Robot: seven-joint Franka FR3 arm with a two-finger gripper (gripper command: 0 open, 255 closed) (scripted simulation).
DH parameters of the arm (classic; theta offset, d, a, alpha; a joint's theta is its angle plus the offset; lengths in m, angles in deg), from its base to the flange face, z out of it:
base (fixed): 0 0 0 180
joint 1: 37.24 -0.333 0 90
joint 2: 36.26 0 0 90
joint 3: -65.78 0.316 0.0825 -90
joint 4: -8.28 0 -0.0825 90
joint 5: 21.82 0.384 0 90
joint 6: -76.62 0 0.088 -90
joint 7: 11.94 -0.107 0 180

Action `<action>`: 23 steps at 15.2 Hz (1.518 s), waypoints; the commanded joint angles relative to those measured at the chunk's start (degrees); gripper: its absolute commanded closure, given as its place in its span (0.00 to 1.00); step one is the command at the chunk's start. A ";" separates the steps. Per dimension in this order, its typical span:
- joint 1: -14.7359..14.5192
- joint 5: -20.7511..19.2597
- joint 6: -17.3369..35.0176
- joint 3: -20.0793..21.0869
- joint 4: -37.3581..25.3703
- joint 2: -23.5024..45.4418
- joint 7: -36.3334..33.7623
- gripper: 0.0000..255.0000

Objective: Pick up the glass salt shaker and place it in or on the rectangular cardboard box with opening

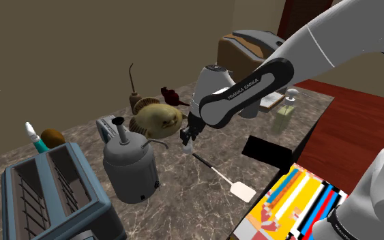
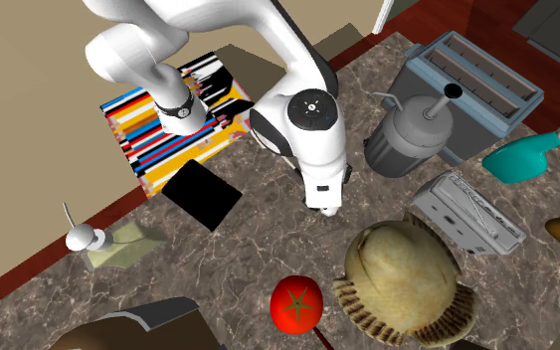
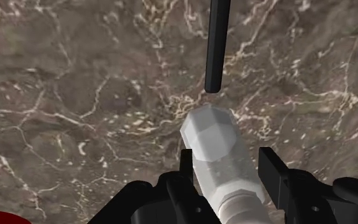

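Observation:
The salt shaker (image 3: 217, 149), a pale translucent faceted body with a white cap end, lies lengthwise between my gripper's (image 3: 228, 160) two black fingers, which are shut against its sides. In the shoulder view the gripper (image 1: 185, 139) hangs a little above the dark marble counter (image 1: 245, 129), beside the baseball glove (image 1: 157, 119). The brown cardboard box (image 1: 248, 46) with its opening stands at the counter's far end; in the second exterior view the box (image 2: 138, 323) is at the bottom left, well away from the gripper (image 2: 327, 207).
A spatula (image 1: 228, 178) lies just under the gripper, its black handle (image 3: 214, 44) beyond the shaker. Around it stand a grey can (image 1: 130, 163), toaster (image 1: 47, 194), black slab (image 1: 269, 150), soap bottle (image 1: 284, 112) and red tomato (image 2: 296, 303).

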 commanded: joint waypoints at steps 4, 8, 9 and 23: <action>0.00 0.00 0.00 0.00 0.01 0.02 0.00 1.00; 0.00 0.00 0.00 0.00 0.01 0.02 0.00 1.00; 0.03 0.07 -0.74 0.02 -0.18 -0.52 0.00 1.00; 0.33 0.68 -11.18 -0.03 -4.35 -6.87 -0.21 1.00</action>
